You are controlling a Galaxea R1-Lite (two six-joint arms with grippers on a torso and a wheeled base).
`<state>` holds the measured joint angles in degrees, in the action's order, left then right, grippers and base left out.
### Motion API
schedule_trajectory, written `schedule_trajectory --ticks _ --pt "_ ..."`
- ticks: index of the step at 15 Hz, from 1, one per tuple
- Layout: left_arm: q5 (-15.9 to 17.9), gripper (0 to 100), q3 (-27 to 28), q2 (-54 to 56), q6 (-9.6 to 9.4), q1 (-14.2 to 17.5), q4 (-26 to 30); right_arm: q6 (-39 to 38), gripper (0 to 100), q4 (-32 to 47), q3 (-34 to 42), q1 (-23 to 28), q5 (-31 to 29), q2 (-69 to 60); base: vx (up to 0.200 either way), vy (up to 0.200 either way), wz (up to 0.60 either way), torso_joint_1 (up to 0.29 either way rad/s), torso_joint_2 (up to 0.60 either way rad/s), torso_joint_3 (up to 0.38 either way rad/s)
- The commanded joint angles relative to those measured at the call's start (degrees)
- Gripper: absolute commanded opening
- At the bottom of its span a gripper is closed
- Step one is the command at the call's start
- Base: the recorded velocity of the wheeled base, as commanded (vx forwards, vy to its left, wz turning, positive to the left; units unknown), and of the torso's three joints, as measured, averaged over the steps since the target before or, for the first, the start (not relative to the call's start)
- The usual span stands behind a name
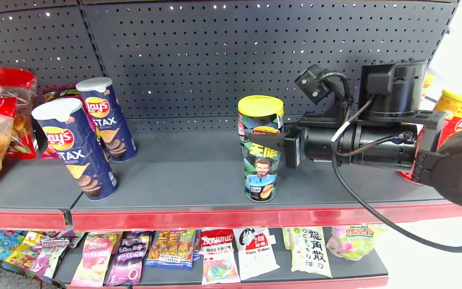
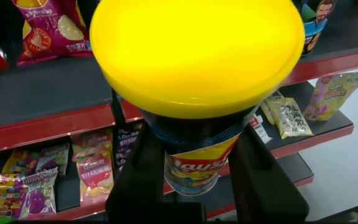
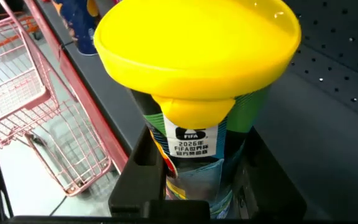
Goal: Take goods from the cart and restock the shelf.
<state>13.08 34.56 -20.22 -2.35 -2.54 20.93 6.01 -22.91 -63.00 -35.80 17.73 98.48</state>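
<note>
**RESTOCK STATUS: ONE CAN AT SHELF, ONE WAITING**

The left gripper point(image 2: 197, 162) clamps a spare can point(image 2: 197, 56) short of the shelf point(image 1: 183, 172); it is not yet placed. The right gripper point(image 1: 273, 141) is closed around the yellow-lidded can point(image 1: 260, 160), which stands upright just behind the red front lip point(image 1: 255, 216); release is pending. Open board lies left toward the blue cans point(image 1: 76, 148) and back to the pegboard point(image 1: 215, 60).
</note>
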Motion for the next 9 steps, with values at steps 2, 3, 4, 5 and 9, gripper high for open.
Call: schedule_trajectory --ticks 2,3,4,5,9 --pt "0.0 0 -0.5 0.1 -0.02 0.0 -0.1 0.0 0 -0.7 1.9 -0.8 0.0 -0.5 0.0 0.0 0.0 0.0 0.0 0.0" --pt "0.0 0 -0.5 0.3 -0.02 0.0 0.0 0.0 0 -1.4 2.2 -0.8 0.0 -0.4 0.0 0.0 0.0 0.0 0.0 0.0" --pt "0.0 0 -0.8 0.4 -0.02 0.0 -0.1 0.0 0 -1.9 2.4 -0.8 0.0 -0.4 0.0 0.0 0.0 0.0 0.0 0.0" --pt "0.0 0 -0.8 0.5 0.07 0.0 0.0 0.0 0 -1.9 2.4 -0.8 0.0 -0.4 0.0 0.0 0.0 0.0 0.0 0.0" --pt "0.0 0 -1.2 0.6 -0.02 0.0 -0.1 -0.1 0 -1.9 2.3 -0.9 -0.1 -0.4 0.0 0.0 0.0 0.0 0.0 0.0"
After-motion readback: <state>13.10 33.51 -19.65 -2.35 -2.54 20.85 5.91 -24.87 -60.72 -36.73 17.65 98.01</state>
